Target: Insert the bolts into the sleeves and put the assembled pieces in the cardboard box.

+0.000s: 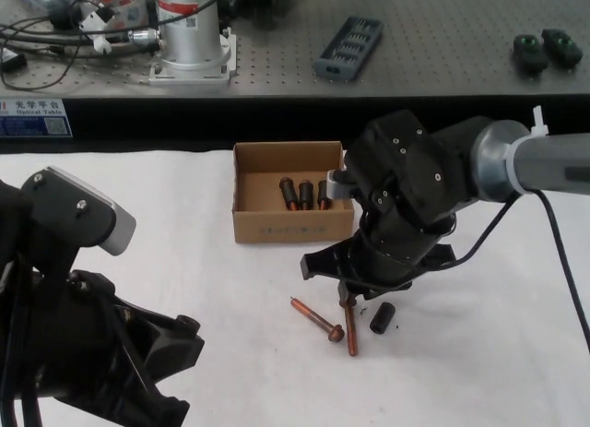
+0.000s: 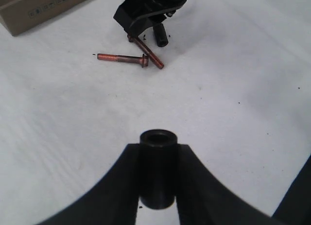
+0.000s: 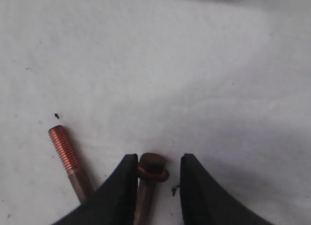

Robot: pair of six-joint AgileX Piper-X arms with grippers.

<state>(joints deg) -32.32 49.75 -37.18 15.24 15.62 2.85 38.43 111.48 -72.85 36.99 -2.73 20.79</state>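
A white cloth (image 1: 479, 353) covers the bench. The left arm (image 1: 74, 289) bulks at the near left corner, well back from the work. The right arm (image 1: 516, 164) comes in from the right side and bends steeply down just in front of the cardboard box (image 1: 293, 226). The box stands open at the back edge of the cloth, with three assembled pieces (image 1: 304, 195) side by side inside it.

The right gripper (image 3: 156, 161) points down at the cloth, its fingers (image 3: 119, 191) partly apart and straddling a bolt (image 3: 152, 169) at the head end. One finger is up against the head and a thin gap shows on the other side. The bolt lies flat on the cloth. A second bolt (image 3: 68, 157) lies just beside it at an angle, with its threaded end pointing away from the fingers. A loose sleeve (image 1: 383, 317) lies on the cloth just beside both bolts, on the right arm's side.

The left gripper (image 2: 158, 148) is closed on a black sleeve (image 2: 158, 171), which is pinched between its two fingers. The sleeve's open bore faces the wrist camera. It is well apart from the bolts.
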